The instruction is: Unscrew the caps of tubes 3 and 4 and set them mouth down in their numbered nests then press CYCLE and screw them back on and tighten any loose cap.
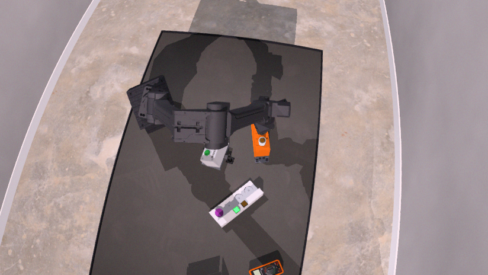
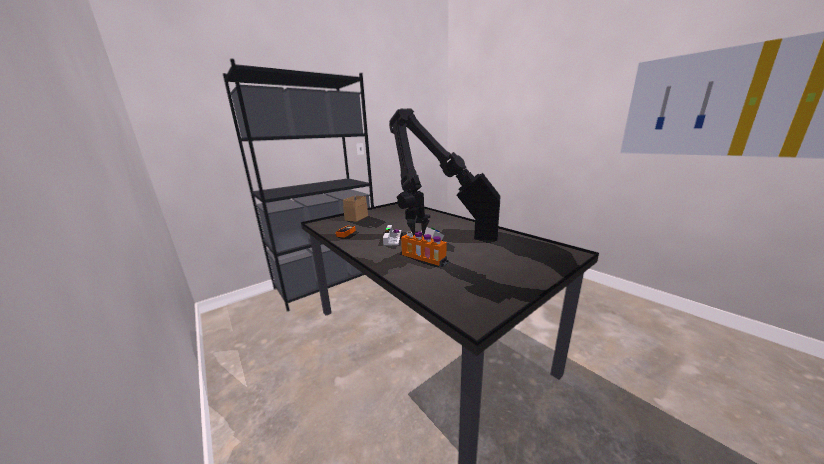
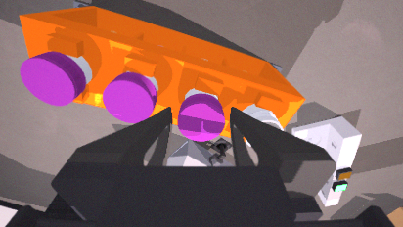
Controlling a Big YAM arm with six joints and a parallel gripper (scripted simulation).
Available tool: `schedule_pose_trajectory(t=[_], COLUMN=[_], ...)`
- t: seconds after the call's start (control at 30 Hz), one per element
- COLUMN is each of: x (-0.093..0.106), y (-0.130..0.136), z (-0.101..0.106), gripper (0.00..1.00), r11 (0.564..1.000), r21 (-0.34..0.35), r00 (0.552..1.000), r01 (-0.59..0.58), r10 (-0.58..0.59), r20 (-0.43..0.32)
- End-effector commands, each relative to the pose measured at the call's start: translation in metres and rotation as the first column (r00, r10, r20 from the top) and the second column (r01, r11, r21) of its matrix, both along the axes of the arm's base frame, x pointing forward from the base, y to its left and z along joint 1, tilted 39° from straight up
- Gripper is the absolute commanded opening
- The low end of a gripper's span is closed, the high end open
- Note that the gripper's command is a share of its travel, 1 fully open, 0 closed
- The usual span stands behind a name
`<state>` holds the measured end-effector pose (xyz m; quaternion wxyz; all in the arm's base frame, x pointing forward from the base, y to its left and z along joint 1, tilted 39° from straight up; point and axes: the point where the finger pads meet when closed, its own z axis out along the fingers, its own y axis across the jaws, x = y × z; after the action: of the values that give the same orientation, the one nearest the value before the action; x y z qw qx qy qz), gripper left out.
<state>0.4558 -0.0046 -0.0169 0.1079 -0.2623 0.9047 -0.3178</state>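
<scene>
My gripper [image 3: 201, 113] is open around the purple cap of tube 3 [image 3: 201, 122] [image 2: 418, 235], with a narrow gap on each side. That cap sits on its tube in the orange decapping station [image 1: 261, 150] [image 2: 423, 256]. Purple caps also sit on tube 1 [image 3: 53, 78] and tube 2 [image 3: 129, 98]; their tightness cannot be told. Tube 4 [image 1: 262, 140] [image 3: 263, 117] has no cap. A purple cap [image 1: 218, 212] rests in nest 4 of the white cap tray [image 1: 254, 195] [image 3: 348, 139]. The green lamp [image 1: 236, 209] [image 3: 340, 186] is lit, and the amber lamp [image 1: 243, 203] [image 3: 344, 174] is dark.
The key housing [image 1: 213, 161] stands beside the station, below the arm; its green key [image 1: 206, 152] shows and the blue key is hidden. An orange multimeter [image 1: 266, 269] [image 2: 345, 231] and a cardboard box [image 2: 355, 208] lie farther off beyond the tray.
</scene>
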Motion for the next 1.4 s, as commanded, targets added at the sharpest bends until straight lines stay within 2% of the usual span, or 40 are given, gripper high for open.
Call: schedule_pose_trajectory(t=[0.0, 0.13, 0.2, 0.4, 0.57, 0.7, 0.77, 1.0, 1.03, 1.33, 1.37], x=[-0.0001, 0.0025, 0.0025, 0.0052, 0.0080, 0.0041, 0.0041, 0.0040, 0.0040, 0.0040, 0.0053], y=[0.0058, 0.0063, 0.0063, 0.0066, 0.0071, 0.0062, 0.0062, 0.0061, 0.0065, 0.0062, 0.0033], z=[-0.0057, -0.0044, -0.0044, -0.0027, -0.0012, -0.0036, -0.0036, -0.0036, -0.0036, -0.0036, 0.0029], gripper=[0.49, 0.49, 0.49, 0.49, 0.49, 0.49, 0.49, 0.49, 0.49, 0.49, 0.00], r11=[0.977, 0.940, 0.940, 0.852, 0.752, 0.659, 0.659, 0.472, 0.459, 0.459, 0.473], r21=[-0.072, -0.106, -0.106, -0.133, -0.134, -0.114, -0.114, -0.054, -0.048, -0.048, -0.065], r00=[0.972, 0.927, 0.927, 0.823, 0.708, 0.592, 0.592, 0.371, 0.355, 0.356, 0.381], r01=[-0.199, -0.325, -0.325, -0.507, -0.645, -0.744, -0.744, -0.880, -0.887, -0.887, -0.879], r10=[0.187, 0.295, 0.295, 0.432, 0.521, 0.571, 0.571, 0.612, 0.613, 0.612, 0.612], r20=[-0.145, -0.231, -0.231, -0.369, -0.477, -0.569, -0.569, -0.699, -0.706, -0.706, -0.693])
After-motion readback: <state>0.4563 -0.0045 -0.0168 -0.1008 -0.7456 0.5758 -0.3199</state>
